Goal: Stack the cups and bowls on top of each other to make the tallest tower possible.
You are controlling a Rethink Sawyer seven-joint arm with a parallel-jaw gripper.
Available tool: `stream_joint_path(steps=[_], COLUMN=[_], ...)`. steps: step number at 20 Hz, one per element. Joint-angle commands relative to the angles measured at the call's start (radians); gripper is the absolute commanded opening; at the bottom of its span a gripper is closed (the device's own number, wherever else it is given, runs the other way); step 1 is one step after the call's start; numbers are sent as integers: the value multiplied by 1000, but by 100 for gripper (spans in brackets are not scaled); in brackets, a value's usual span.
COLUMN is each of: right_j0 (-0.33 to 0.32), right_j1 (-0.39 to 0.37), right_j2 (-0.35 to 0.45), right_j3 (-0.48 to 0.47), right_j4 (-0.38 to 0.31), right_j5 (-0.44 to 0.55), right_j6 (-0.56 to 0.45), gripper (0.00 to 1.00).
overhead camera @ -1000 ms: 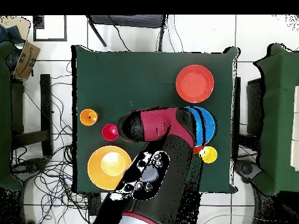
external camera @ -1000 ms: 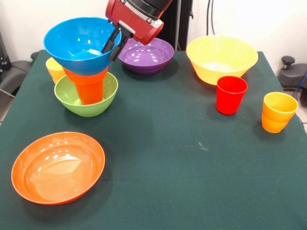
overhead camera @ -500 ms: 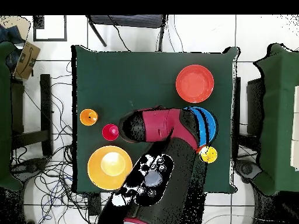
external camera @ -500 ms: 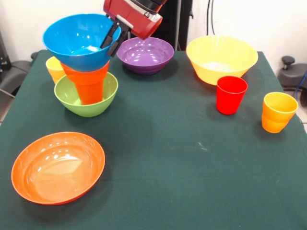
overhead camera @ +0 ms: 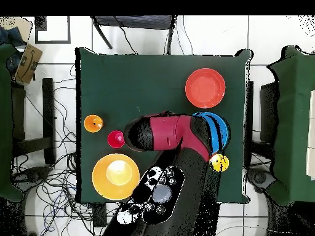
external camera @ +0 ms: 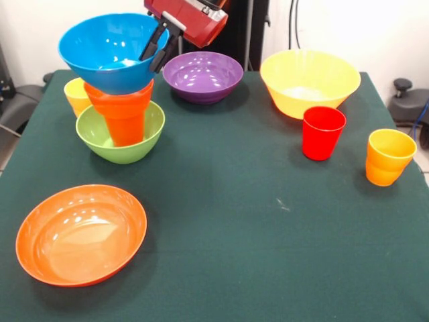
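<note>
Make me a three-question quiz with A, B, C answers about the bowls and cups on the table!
1. Where does the orange cup stand?
A. Inside the green bowl
B. Inside the purple bowl
C. Beside the red cup

2. Which colour is the bowl held above the tower?
A. Purple
B. Blue
C. Green

3. How is the gripper placed?
A. Far off over the big yellow bowl
B. Resting flat on the table
C. At the blue bowl's rim, one finger inside and one outside

Answers:
1. A, the orange cup rises from the middle of the green bowl.
2. B, the blue bowl is highest, held above the orange cup.
3. C, the black fingers straddle the blue bowl's right rim in the front view.
</note>
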Motion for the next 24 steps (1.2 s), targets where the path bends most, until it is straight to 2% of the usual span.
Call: stream_joint_path(steps=[1,9,24], right_j0=[10,13,25], right_j1=[15,20,54], right_j2=[88,88,61], right_j3=[62,86,77], right_j4=[12,13,1], right_j5=[87,67,-2], right_j6=[43,60,108], gripper=[0,0,0])
